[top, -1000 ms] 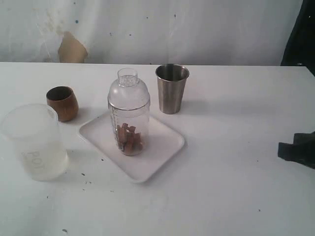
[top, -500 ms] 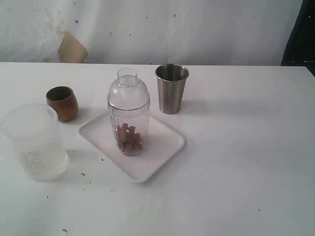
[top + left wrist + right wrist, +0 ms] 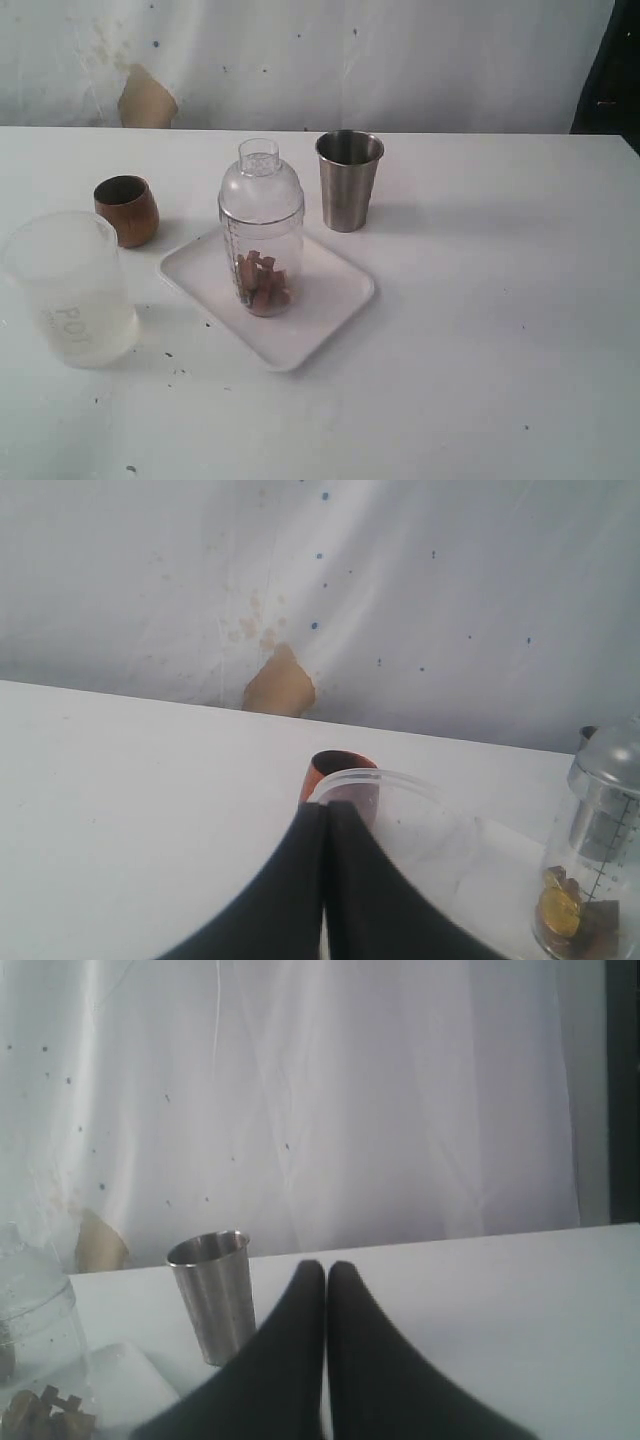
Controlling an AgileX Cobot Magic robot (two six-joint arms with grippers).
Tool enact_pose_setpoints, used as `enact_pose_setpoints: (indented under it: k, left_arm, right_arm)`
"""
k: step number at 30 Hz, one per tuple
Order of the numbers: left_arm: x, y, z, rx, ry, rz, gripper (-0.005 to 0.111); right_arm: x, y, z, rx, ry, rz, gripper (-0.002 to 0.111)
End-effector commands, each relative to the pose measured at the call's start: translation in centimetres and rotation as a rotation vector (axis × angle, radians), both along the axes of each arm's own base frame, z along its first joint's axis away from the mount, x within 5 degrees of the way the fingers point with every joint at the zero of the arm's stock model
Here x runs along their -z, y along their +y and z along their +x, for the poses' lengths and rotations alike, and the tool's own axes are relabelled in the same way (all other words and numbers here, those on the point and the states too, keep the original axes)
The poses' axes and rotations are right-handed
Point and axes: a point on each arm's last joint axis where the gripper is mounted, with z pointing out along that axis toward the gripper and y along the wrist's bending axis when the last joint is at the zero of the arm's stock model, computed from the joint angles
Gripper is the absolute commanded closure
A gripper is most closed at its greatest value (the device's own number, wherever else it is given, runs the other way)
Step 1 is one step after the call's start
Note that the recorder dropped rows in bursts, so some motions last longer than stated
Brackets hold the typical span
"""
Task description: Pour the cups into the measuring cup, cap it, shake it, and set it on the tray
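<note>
Since a second ago, the dark shape at the near right edge of the exterior view, most likely the right arm, has slid out of sight. Nothing else on the tabletop [image 3: 480,350] has shifted.

The task looks all but finished. The measuring cup [image 3: 261,235] stands upright on the tray [image 3: 325,325], about at its middle, with its clear domed lid [image 3: 261,180] on top and a heap of brown pieces [image 3: 263,285] in the bottom. The wooden cup [image 3: 127,210] sits upright on the tabletop to the far left of the tray, and the steel tumbler [image 3: 349,180] stands upright just beyond the tray's far right edge. I cannot see into either one. A frosted container [image 3: 70,290] stands at the near left, apart from the tray. Pouring, capping and setting down appear done, and shaking cannot be judged from a still scene. I judge that nothing is left but for the arms to settle.

Neither arm shows in the exterior view. The left hand [image 3: 324,810] has its fingers pressed together on nothing and is held high, back from the frosted container, looking past it at the wooden cup. The right hand [image 3: 326,1268] is likewise closed and empty, aimed across the tabletop with the steel tumbler ahead of it and well clear.
</note>
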Motion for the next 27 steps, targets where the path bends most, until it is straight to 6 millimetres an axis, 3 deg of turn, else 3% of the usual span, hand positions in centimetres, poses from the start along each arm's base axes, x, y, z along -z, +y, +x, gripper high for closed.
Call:
enact_pose_setpoints:
  k: [1,5,16,27]
  left_arm:
    - [0.1,0.0,0.0,0.000,-0.002,-0.003,0.107]
    - [0.1,0.0,0.0,0.000,-0.002,-0.003,0.107]
    - [0.1,0.0,0.0,0.000,-0.002,-0.003,0.107]
    - [0.1,0.0,0.0,0.000,-0.002,-0.003,0.107]
  right_arm:
    - [0.1,0.0,-0.2,0.008,-0.017,-0.014,0.108]
    - [0.3,0.0,-0.2,0.020,-0.001,-0.101,0.108]
    - [1.7,-0.1,-0.1,0.018,0.157,-0.108,0.108]
    - [1.7,-0.1,-0.1,0.017,0.161,-0.091,0.108]
